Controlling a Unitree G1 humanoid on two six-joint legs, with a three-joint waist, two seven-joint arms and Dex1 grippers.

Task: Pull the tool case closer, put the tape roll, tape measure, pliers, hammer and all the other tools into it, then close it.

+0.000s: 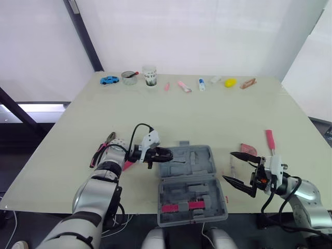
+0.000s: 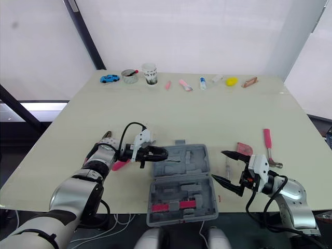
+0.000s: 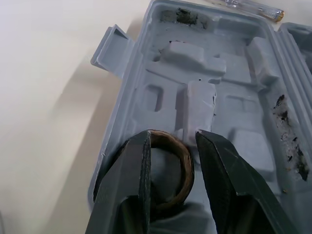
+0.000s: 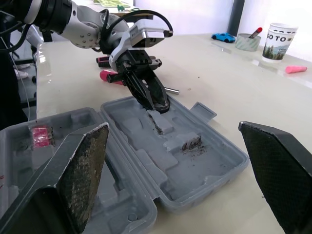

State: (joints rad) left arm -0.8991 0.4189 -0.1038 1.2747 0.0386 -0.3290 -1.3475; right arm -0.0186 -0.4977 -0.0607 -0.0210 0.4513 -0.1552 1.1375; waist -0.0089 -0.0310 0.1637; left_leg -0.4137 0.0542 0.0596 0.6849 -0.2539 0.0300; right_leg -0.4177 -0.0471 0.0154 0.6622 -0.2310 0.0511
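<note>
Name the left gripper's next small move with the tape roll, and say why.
Probably open the fingers and let go. The left gripper is shut on the tape roll, with its tips down inside the open tool case, at the moulded tray near the case's left wall, so the roll should settle there.

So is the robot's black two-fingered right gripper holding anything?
No, the right gripper is spread open beside the grey plastic tool case, with nothing in it.
</note>
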